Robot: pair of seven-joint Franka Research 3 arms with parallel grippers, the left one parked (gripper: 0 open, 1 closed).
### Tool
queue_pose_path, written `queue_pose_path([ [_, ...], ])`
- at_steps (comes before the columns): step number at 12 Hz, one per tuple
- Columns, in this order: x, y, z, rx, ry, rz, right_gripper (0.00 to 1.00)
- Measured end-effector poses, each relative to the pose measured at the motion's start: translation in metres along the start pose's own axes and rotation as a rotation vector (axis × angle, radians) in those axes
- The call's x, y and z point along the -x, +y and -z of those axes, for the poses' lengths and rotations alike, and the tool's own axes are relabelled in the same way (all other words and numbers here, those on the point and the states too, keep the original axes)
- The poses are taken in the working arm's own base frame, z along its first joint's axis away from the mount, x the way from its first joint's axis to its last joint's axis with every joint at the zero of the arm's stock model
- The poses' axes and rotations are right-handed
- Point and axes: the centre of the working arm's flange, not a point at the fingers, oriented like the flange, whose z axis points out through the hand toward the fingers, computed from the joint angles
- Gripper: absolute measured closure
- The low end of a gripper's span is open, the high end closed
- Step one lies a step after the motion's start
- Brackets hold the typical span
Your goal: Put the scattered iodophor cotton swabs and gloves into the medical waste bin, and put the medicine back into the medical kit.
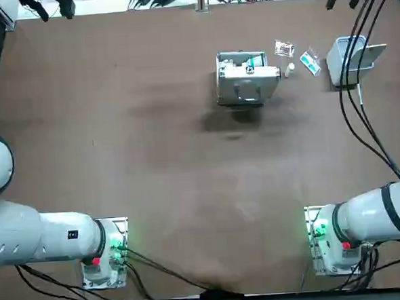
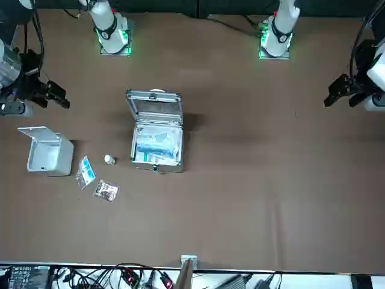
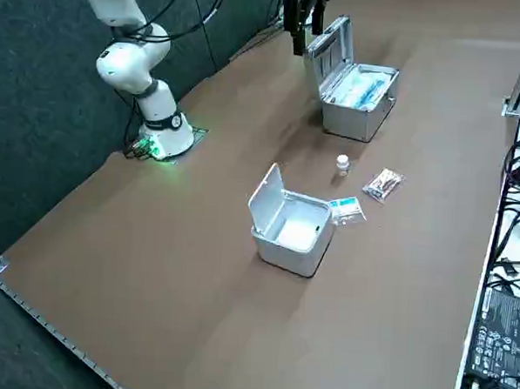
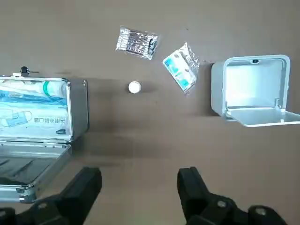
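A: Where does the medicine sit?

B: The medicine bottle point(image 4: 134, 87), small and white, stands upright on the table point(image 4: 154, 136) between the medical kit point(image 4: 77, 110) and the waste bin point(image 4: 219, 89), closer to the kit. The glove packet point(image 4: 182, 68) lies between bottle and bin. The swab packet point(image 4: 137, 42) lies near them, on the side away from the robot's bases. None of the three touch.

A: What does each view add?

B: The wrist view shows the kit's contents: blue-and-white packs and a tube. The right side view shows the bin's lid standing up and its white inside.

A: And the arm?

B: The right gripper point(image 4: 139, 172) hangs high over bare table on the robot's side of the items. Its fingers point(image 4: 89, 185) are spread wide and hold nothing.
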Motion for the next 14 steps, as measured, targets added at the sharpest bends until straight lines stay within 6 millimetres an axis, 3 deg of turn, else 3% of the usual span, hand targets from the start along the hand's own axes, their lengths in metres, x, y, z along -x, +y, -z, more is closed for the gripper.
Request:
queue_pose_path([
  [6,-0.001,0.0,0.001,-0.001,0.006,-0.002,0.0],
  [8,-0.011,0.0,-0.008,0.001,0.004,-0.007,0.0],
  [10,-0.038,0.0,-0.032,0.002,0.027,-0.023,0.0],
  [14,-0.104,0.02,-0.115,0.007,0.094,-0.069,0.0],
])
